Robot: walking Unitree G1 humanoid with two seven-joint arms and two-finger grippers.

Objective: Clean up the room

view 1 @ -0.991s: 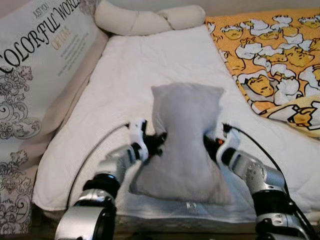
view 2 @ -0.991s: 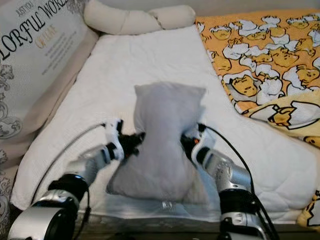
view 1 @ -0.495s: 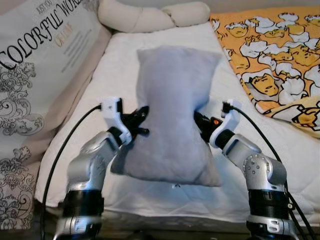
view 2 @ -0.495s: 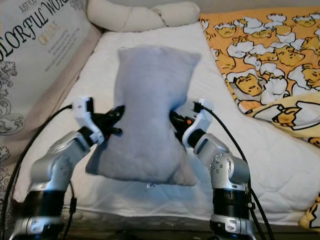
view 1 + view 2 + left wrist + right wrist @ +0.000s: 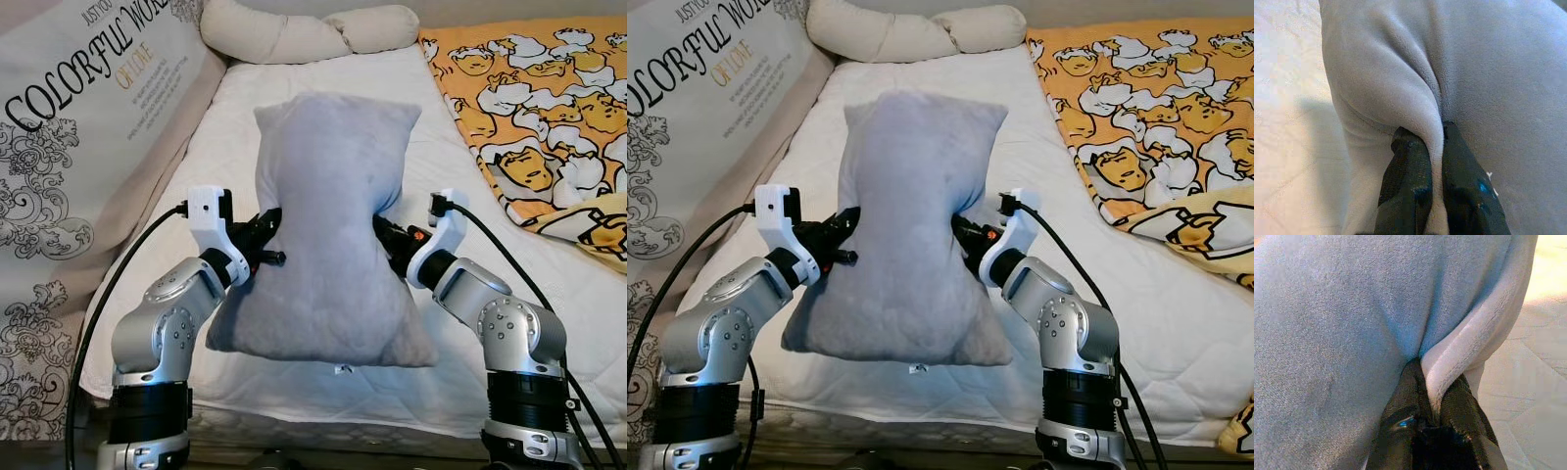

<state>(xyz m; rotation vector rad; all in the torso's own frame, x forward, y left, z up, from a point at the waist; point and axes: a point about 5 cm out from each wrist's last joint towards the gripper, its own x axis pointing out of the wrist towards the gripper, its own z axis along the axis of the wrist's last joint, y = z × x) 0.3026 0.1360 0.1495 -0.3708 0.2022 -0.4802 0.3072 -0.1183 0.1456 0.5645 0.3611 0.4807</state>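
— So where's the soft grey plush pillow [image 5: 331, 235]?
— Held upright above the white quilted mattress [image 5: 294, 98], left gripper [image 5: 1436, 138] and right gripper [image 5: 1436, 382] each pinched tight on a side fold.

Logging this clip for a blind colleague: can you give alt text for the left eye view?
Both grippers pinch the sides of a grey pillow, left gripper and right gripper, holding it upright above a white mattress. An orange cartoon-print blanket lies on the robot's right.
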